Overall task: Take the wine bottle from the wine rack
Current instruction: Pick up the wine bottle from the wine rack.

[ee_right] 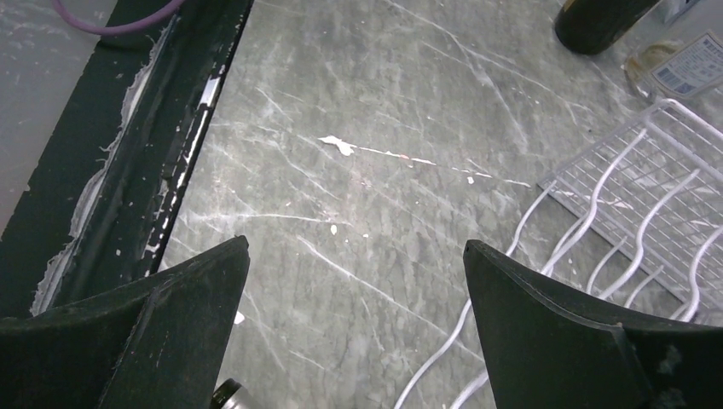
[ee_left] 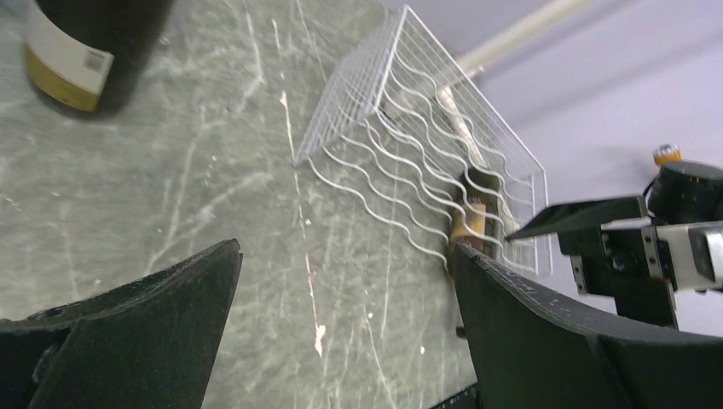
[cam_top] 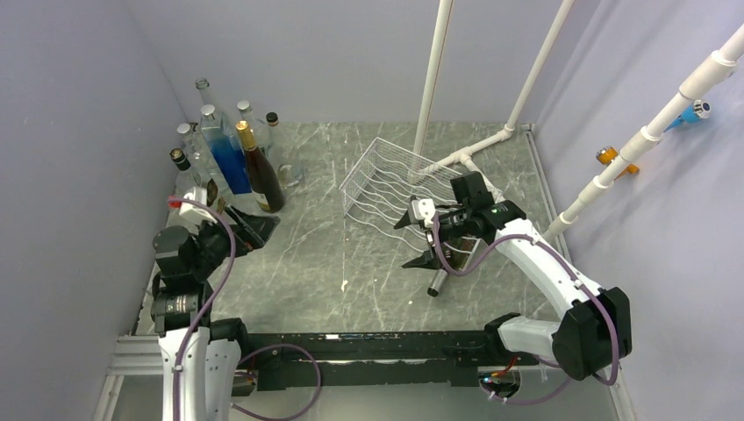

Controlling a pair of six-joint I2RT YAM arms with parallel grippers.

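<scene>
The white wire wine rack (cam_top: 379,186) stands at the middle right of the table, tilted up at the back. A dark wine bottle (cam_top: 439,279) lies in its right-hand cradle, neck and grey cap poking out toward the near edge; my right arm covers most of its body. My right gripper (cam_top: 406,244) hovers open well above the table, to the left of the neck, nothing between its fingers. From the right wrist, the cap (ee_right: 227,397) shows under the left finger, with rack wires (ee_right: 635,192) at right. My left gripper (cam_top: 254,230) stands open at the far left, well apart from the rack (ee_left: 409,128) and bottle (ee_left: 471,217).
Several upright bottles (cam_top: 230,153) crowd the back left corner, one dark bottle (ee_left: 85,51) close to my left gripper. White plastic pipes (cam_top: 433,79) rise behind the rack, and another pipe (cam_top: 649,132) runs along the right wall. A black rail (ee_right: 145,170) edges the near side.
</scene>
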